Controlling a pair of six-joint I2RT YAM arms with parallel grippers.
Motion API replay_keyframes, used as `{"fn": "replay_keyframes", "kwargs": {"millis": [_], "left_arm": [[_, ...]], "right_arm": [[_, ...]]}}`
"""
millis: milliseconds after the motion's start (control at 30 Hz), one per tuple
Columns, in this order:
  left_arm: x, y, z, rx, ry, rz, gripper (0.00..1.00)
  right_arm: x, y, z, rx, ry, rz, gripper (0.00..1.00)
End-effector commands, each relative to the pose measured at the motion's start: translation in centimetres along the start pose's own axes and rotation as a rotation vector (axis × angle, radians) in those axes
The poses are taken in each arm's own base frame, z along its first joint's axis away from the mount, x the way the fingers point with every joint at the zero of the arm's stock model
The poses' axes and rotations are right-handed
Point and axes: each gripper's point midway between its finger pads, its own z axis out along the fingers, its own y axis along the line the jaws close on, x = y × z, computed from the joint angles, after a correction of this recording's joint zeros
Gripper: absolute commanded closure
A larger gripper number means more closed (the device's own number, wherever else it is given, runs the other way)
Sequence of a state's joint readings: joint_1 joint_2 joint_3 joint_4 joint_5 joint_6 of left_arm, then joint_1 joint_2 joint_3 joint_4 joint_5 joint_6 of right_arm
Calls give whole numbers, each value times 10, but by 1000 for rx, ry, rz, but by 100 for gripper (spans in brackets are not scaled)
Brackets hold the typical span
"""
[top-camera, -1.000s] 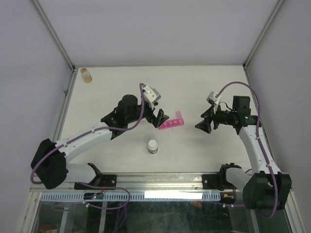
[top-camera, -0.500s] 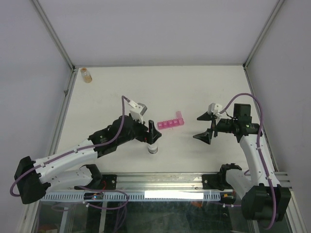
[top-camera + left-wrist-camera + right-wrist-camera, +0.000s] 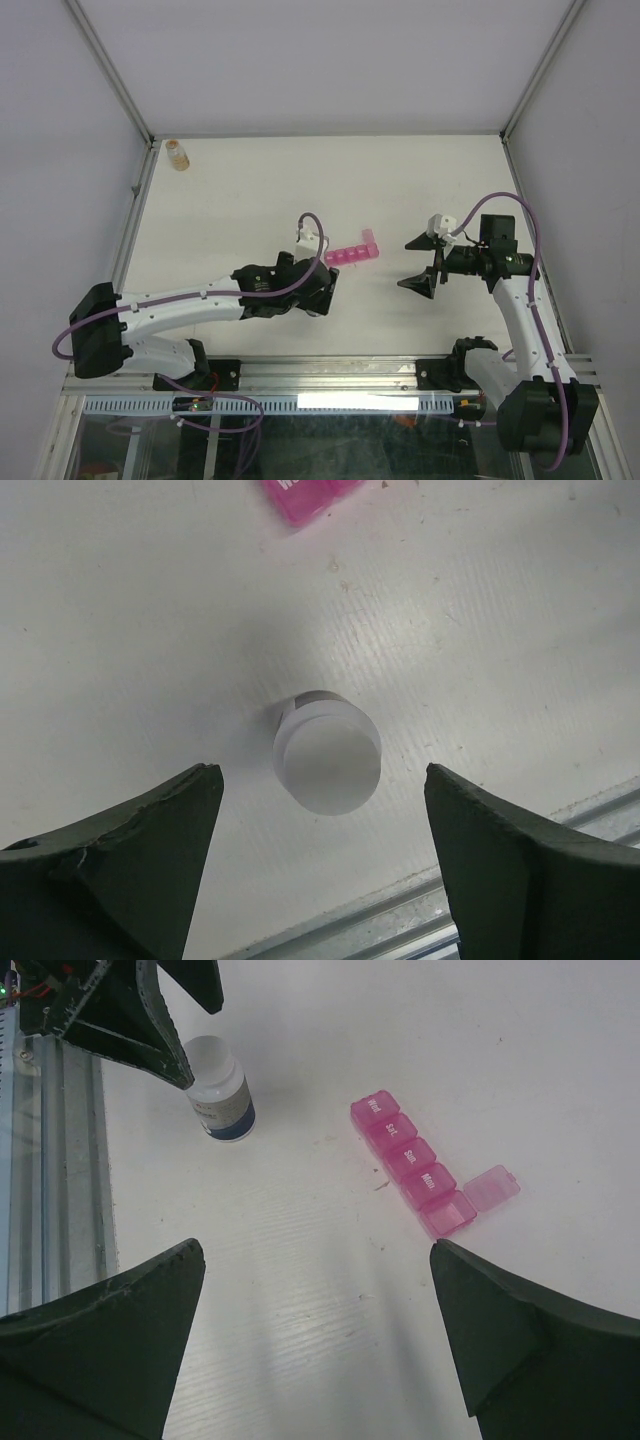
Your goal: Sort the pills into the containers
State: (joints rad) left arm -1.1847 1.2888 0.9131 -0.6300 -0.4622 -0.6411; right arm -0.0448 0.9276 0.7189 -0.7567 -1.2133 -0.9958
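The pink organiser (image 3: pixel 352 252) lies mid-table, a strip of compartments in a row. In the right wrist view (image 3: pixel 410 1160) its end compartment (image 3: pixel 447 1212) is open, lid (image 3: pixel 492 1186) flipped aside; the others are shut. I cannot make out any pills. My left gripper (image 3: pixel 322 290) is open and hangs over the white-capped bottle (image 3: pixel 327 755), one finger on each side, not touching it; the left wrist view (image 3: pixel 322 772) shows this. The bottle is hidden under it in the top view. My right gripper (image 3: pixel 425 265) is open and empty, right of the organiser, also seen in its wrist view (image 3: pixel 318 1250).
A small amber bottle (image 3: pixel 178 153) stands at the far left corner. The white-capped bottle (image 3: pixel 220 1088) stands close to the table's metal front rail (image 3: pixel 420 920). The left gripper's fingers (image 3: pixel 150 1020) show above it in the right wrist view.
My left gripper has left the organiser and moved toward the front edge, over the white-capped bottle. The organiser still lies flat. My right gripper turned and opened wide, then held still.
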Motion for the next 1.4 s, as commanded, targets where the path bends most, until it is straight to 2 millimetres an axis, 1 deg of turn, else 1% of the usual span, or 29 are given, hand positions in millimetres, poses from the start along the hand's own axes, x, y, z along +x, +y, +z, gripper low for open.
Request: {"fn": "replay_keyframes", "kwargs": {"millis": [0,133,300,367,433,567,633,700,767,800,833,867,967,1067,1133,1233,1267,1300,1367], "left_arm": [[-11,-15,5,27,-19,7,15],[-5,-23,17,53,-7,18,16],[3,-26,28,51,16,31,23],[6,-27,33,46,30,39,27],[13,-27,39,37,53,51,28],[19,-29,42,42,80,60,29],[20,-29,43,41,86,62,38],[22,-28,44,37,91,60,49],[21,-29,44,37,92,59,65],[19,-30,44,38,89,58,75],[16,-31,43,42,81,54,83],[11,-33,41,48,67,50,88],[-12,-43,27,100,4,29,95],[-42,-64,4,270,-87,-20,100],[-60,-76,-10,429,-138,-78,100],[-84,-86,-30,686,-202,-197,100],[-97,-87,-39,743,-247,-231,100],[-101,-86,-41,758,-259,-256,100],[-115,-89,-48,783,-308,-286,100]], "right_arm": [[-12,-2,-2,-2,-32,-47,1],[-13,-2,-2,-4,-33,-45,1],[-13,-1,-2,-5,-34,-44,1],[-14,-1,-2,-7,-35,-44,1],[-15,0,-2,-7,-37,-46,1],[-15,0,-3,-8,-39,-45,1],[-15,0,-3,-8,-39,-45,1],[-16,1,-3,-10,-41,-47,1],[-16,1,-3,-11,-41,-45,1],[-16,1,-3,-13,-41,-46,1],[-16,2,-3,-14,-42,-43,1],[-17,2,-3,-17,-44,-43,1],[-19,7,-3,-35,-55,-40,1],[-24,14,-2,-68,-89,-53,1],[-31,20,-1,-93,-130,-74,1],[-44,31,0,-143,-196,-120,1],[-48,33,2,-157,-201,-139,1],[-51,32,3,-165,-199,-156,1],[-58,28,7,-174,-182,-177,1]]}}
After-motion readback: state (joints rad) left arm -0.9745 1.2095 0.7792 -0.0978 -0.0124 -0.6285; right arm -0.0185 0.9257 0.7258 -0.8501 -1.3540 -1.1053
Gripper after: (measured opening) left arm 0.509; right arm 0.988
